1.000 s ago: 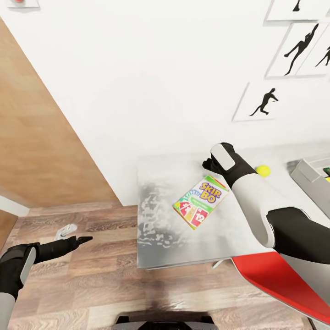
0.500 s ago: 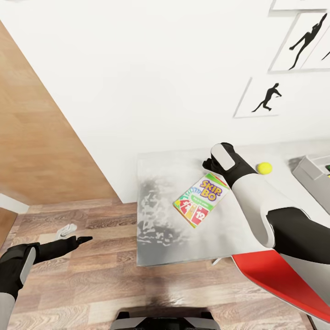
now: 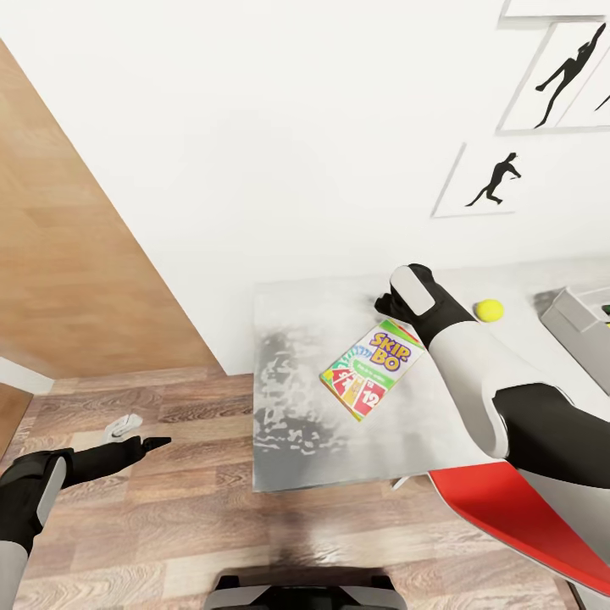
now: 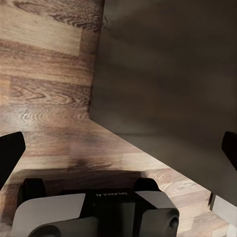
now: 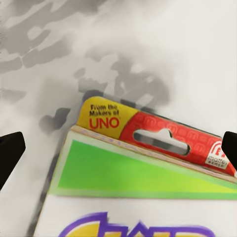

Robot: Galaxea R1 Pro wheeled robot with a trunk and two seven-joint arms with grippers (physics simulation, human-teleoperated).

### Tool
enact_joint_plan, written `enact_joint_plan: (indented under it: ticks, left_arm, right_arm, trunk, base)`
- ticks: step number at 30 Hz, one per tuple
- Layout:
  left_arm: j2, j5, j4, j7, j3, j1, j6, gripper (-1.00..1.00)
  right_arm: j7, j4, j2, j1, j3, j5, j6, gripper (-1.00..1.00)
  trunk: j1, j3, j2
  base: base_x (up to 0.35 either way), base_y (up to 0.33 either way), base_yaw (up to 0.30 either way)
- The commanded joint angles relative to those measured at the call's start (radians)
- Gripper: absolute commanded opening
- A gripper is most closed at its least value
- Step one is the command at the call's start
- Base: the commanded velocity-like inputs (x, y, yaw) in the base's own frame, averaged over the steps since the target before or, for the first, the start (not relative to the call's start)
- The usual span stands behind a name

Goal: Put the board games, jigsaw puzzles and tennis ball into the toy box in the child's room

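A long pale grey-white table stands against the white wall. My right gripper hovers wide open and empty over the green-red-white SKIP-BO card box, not yet picked up. Beyond lie the small yellow-green tennis ball and the shallow grey toy box, both awaiting.

Right arm stretched forward over the bench toward its far edge, white forearm leading into a black wrist, right gripper pointing down with jaws spread wide, black fingertips at opposite sides of the wrist view. Left arm held low beside the base over the floor, left gripper open, fingertips far apart.
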Motion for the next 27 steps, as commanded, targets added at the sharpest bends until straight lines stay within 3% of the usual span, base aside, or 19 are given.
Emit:
enact_joint_plan:
  ticks: [1, 14, 27]
  left_arm:
    - [0.0, 0.003, 0.0, -0.002, 0.002, -0.001, 0.008, 1.0]
    - [0.0, 0.003, 0.0, -0.002, 0.002, -0.001, 0.008, 1.0]
    - [0.0, 0.003, 0.0, -0.002, 0.002, -0.001, 0.008, 1.0]
  right_arm:
    - [-0.007, -0.001, -0.001, -0.001, 0.007, -0.007, 0.005, 1.0]
    - [-0.007, -0.001, 0.006, -0.001, 0.007, -0.005, 0.004, 1.0]
    - [-0.007, -0.001, 0.005, -0.001, 0.007, -0.008, 0.005, 1.0]
  trunk:
    - [0.001, -0.001, -0.002]
    - [0.001, -0.002, -0.002]
    - [0.001, -0.02, -0.002]
  base:
    - [0.0, 0.0, 0.0]
    - [0.0, 0.0, 0.0]
    - [0.0, 0.0, 0.0]
